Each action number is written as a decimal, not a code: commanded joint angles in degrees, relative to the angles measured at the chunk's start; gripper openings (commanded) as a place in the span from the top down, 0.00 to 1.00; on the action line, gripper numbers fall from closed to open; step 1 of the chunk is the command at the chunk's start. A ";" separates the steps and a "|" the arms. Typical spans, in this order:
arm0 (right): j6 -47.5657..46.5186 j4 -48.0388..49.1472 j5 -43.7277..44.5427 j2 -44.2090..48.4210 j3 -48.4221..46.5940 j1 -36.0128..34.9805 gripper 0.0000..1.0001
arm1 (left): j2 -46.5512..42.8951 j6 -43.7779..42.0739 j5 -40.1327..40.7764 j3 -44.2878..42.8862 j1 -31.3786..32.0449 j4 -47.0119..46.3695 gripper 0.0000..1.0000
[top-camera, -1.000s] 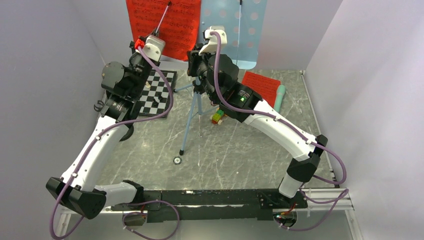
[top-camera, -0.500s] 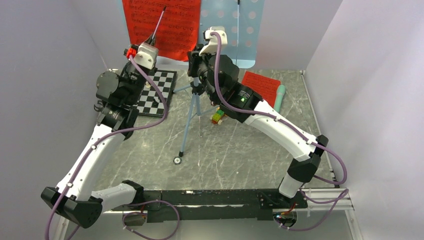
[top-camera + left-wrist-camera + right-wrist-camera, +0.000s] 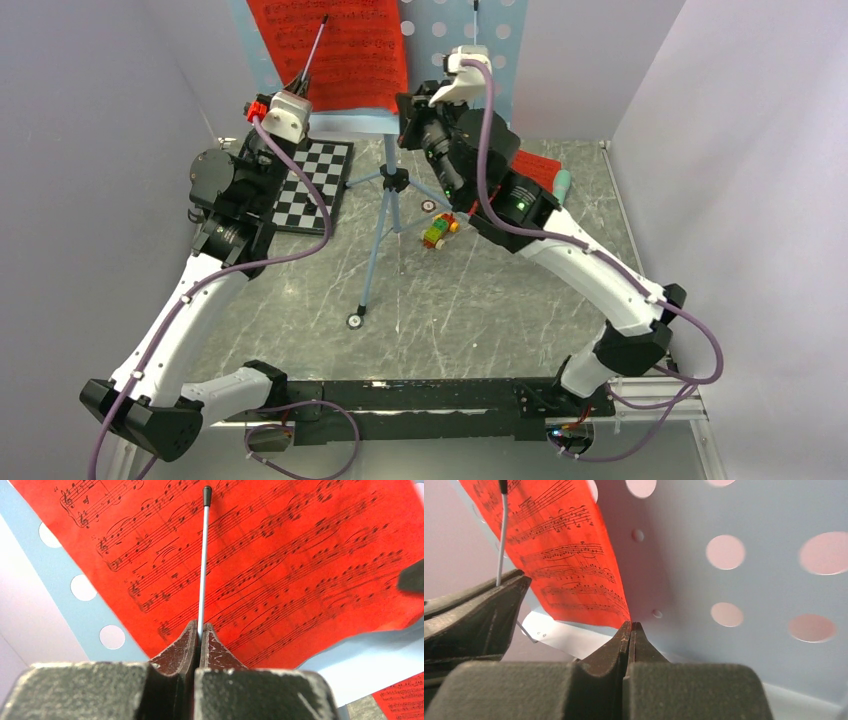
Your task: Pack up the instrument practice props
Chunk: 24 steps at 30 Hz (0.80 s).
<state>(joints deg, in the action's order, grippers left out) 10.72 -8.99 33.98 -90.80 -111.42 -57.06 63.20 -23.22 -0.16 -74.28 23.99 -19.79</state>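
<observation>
while left gripper [image 3: 200, 630] pinches a thin rod [image 3: 203, 560], right gripper [image 3: 630, 627] sits closed

We find open table [image 3: 480, 320] at lower centre. The music stand's tripod [image 3: 393, 181] blocks mid-frame, the chessboard [image 3: 315, 190] upper left, the block toy [image 3: 437, 232] just right; the perforated tray [image 3: 515, 75] fills the top.

Both arms raised, reaching forward; left claw [image 3: 199, 631] pinched closed; right claw [image 3: 630, 626] closed.
</observation>
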 commanded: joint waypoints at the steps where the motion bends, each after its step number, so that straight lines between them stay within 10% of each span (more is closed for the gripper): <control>1: -1.14 0.29 -0.41 5.38 0.42 -0.05 1.00 | -2.16 0.52 -0.01 -0.90 0.11 -3.50 1.00; 16: -4.64 -11.50 -0.92 21.39 4.30 -0.07 1.00 | -0.08 0.62 1.74 -1.73 0.09 -3.77 1.00; 24: -10.16 -19.84 -22.77 30.18 7.32 -0.07 1.00 | 2.13 -0.24 2.06 -0.86 0.15 -4.55 0.97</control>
<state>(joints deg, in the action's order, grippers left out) 4.93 -22.81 23.94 -62.83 -104.40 -57.04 64.90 -23.27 0.40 -74.28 23.99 -22.09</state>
